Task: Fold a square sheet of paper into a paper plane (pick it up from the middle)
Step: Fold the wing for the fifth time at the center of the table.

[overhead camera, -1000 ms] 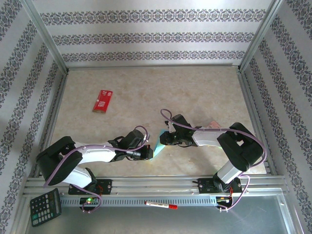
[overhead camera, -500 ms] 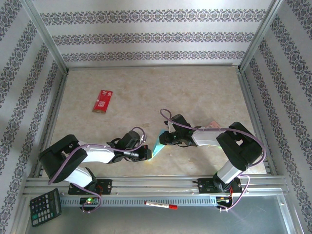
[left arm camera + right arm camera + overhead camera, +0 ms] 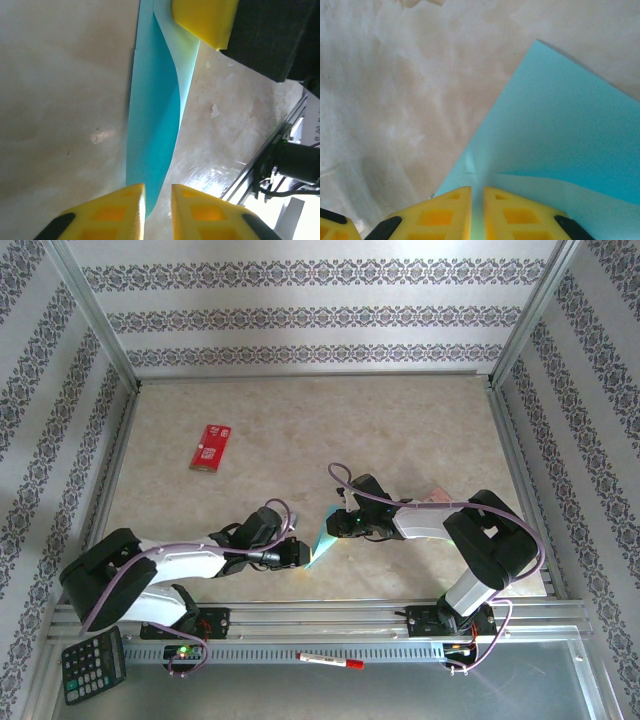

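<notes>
Since a second ago the left arm has dropped and stretched flatter, its elbow swinging out toward the table's near corner. The left gripper [image 3: 303, 553] has barely shifted, but its jaws have eased from shut to a narrow gap.

A red rectangular packet [image 3: 211, 447] lies on the beige table. Well apart from it, nearer the arm bases and off to its right, is the teal-blue sheet of paper [image 3: 322, 540], already creased into a narrow strip. The two grippers meet end to end along it.

From the left wrist camera, the strip [image 3: 152, 125] runs away from the left gripper [image 3: 158, 187], one layer bowing up off the other. Its near tip sits between the yellow fingers, which stand slightly apart with more room than thin paper needs. The left gripper looks to be letting go rather than pinching.

From the right wrist camera, the right gripper [image 3: 477, 190] has its yellow fingers almost together with the sheet [image 3: 560, 145] passing between them. It appears slightly open around the paper. In the overhead view this right gripper [image 3: 335, 525] sits at the strip's end closer to the packet.

The loosened left grip suggests one crease has just been pressed and the left arm is about to re-grip elsewhere. The fold is not yet a pointed dart, so the plane seems only partly done.
</notes>
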Controlling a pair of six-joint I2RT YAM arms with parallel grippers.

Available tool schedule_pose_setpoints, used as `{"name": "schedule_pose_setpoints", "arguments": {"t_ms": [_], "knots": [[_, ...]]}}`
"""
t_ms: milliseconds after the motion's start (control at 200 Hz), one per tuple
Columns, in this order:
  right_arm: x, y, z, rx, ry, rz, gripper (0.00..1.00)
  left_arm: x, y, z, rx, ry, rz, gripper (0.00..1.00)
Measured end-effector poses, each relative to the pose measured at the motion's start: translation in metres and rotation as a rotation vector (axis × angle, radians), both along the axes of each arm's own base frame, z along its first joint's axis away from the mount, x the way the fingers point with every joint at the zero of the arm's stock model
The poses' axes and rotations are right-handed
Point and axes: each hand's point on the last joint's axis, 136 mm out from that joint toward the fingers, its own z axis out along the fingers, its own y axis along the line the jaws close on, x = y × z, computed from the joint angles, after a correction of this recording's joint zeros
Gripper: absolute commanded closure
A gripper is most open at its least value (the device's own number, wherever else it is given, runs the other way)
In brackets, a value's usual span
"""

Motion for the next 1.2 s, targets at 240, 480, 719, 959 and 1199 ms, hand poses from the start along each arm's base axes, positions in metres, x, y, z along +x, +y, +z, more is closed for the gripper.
{"name": "schedule_pose_setpoints", "arguments": {"t_ms": [240,480,719,959,1199], "knots": [[0.000,0.000,0.000,0.000,0.000,0.000,0.84,-0.007,0.005,-0.008,0.054,0.002,-0.054,0.61],[0.000,0.000,0.000,0.000,0.000,0.000,0.84,-0.006,-0.002,-0.009,0.056,0.004,-0.094,0.63],[0.000,0.000,0.000,0.001,0.001,0.001,0.84,-0.004,-0.006,-0.013,0.067,0.008,-0.116,0.76],[0.001,0.001,0.000,0.002,0.003,0.002,0.84,-0.005,-0.006,-0.013,0.065,0.011,-0.117,0.79],[0.001,0.002,0.000,0.004,0.005,0.004,0.84,-0.004,-0.001,-0.017,0.063,0.020,-0.100,0.85]]}}
